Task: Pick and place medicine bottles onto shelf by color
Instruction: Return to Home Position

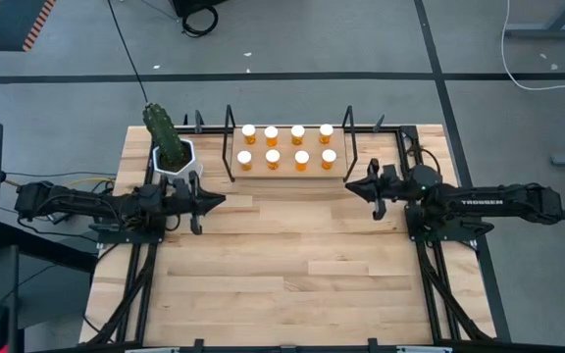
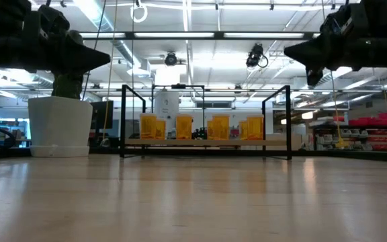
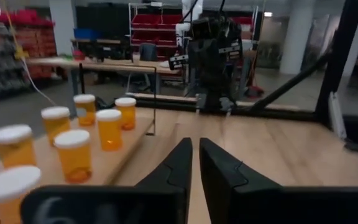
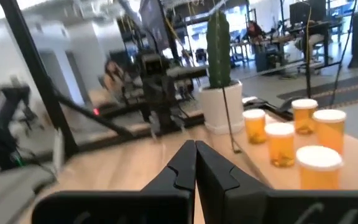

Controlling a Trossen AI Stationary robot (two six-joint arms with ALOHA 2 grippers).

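You have a light wood table (image 1: 292, 265). The shelf (image 1: 284, 144) sits near its back edge. On the shelf stand eight medicine bottles (image 1: 273, 157), two rows of four. Just beside the shelf's left end stands a white pot (image 1: 186, 155) with a cactus (image 1: 165, 132).

Right gripper (image 4: 195, 146), fingers (image 4: 179, 169) pressed together; near it medicine bottles (image 4: 281, 144) stand on the shelf (image 4: 356, 158), the white cactus pot (image 4: 221, 109) farther off.

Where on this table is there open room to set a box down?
Crowded: the low wooden wire-framed shelf holding eight orange white-capped bottles, white cactus pot beside it. Bare: the strip between left gripper and right gripper, and all the light-wood table away from the shelf.
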